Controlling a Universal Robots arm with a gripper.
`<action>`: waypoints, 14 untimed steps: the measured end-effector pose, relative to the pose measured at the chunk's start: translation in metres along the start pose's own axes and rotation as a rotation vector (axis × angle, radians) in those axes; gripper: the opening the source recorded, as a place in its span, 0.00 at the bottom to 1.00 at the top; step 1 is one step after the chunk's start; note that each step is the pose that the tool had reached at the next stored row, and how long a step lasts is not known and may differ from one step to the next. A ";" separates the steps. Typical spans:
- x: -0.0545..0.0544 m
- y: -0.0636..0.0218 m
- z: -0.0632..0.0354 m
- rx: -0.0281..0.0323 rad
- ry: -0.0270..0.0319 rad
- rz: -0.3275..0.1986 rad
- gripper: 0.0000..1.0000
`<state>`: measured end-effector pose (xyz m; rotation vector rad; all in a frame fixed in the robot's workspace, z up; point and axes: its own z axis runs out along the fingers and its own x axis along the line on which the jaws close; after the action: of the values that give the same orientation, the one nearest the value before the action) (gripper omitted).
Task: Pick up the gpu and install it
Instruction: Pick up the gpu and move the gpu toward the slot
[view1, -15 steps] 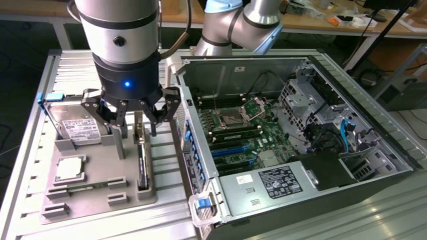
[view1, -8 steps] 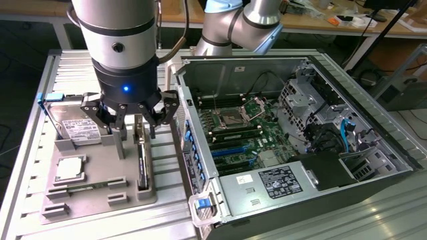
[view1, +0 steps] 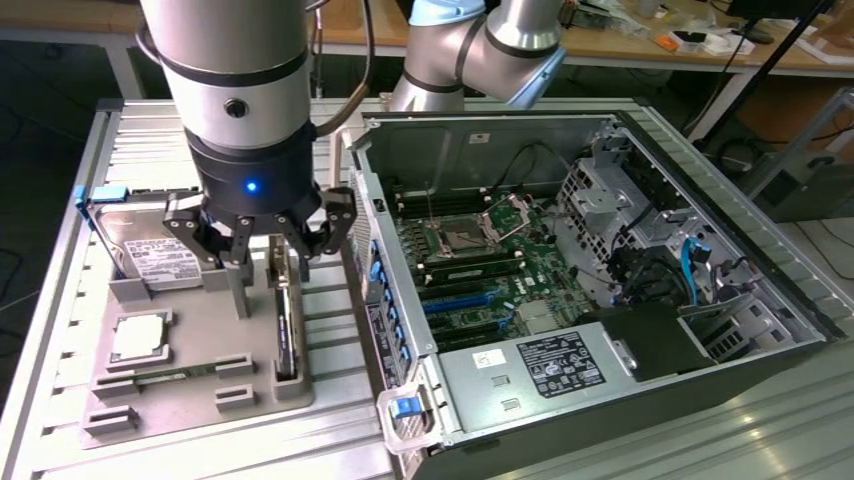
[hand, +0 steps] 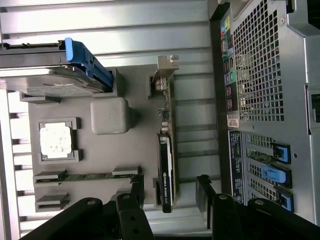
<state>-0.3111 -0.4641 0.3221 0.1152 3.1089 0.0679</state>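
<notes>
The gpu (view1: 283, 340) stands on its long edge in a slot of the grey holder tray (view1: 200, 395), at the exterior view's left. In the wrist view the gpu (hand: 166, 150) is a thin green board with a black cooler, its silver bracket at the far end. My gripper (view1: 271, 290) hangs straight over it, open. One finger is on each side of the card, and neither touches it. From the wrist, the gripper (hand: 171, 192) straddles the card's cooler end, with dark fingers (hand: 137, 190) apart from the board.
The open computer case (view1: 601, 250) lies on its side to the exterior view's right, motherboard with blue slots (view1: 461, 300) exposed. On the tray sit a hard drive (view1: 160, 255), a square CPU chip (view1: 140, 335) and a memory stick (hand: 85, 176). Workbenches stand behind.
</notes>
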 end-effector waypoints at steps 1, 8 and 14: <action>0.000 0.0001 0.0008 0.0001 0.0000 0.000 0.54; 0.000 0.0015 0.0071 0.0000 -0.0003 0.000 0.54; 0.001 0.0023 0.0127 -0.0001 -0.0006 0.000 0.54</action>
<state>-0.3112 -0.4612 0.3095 0.1151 3.1083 0.0680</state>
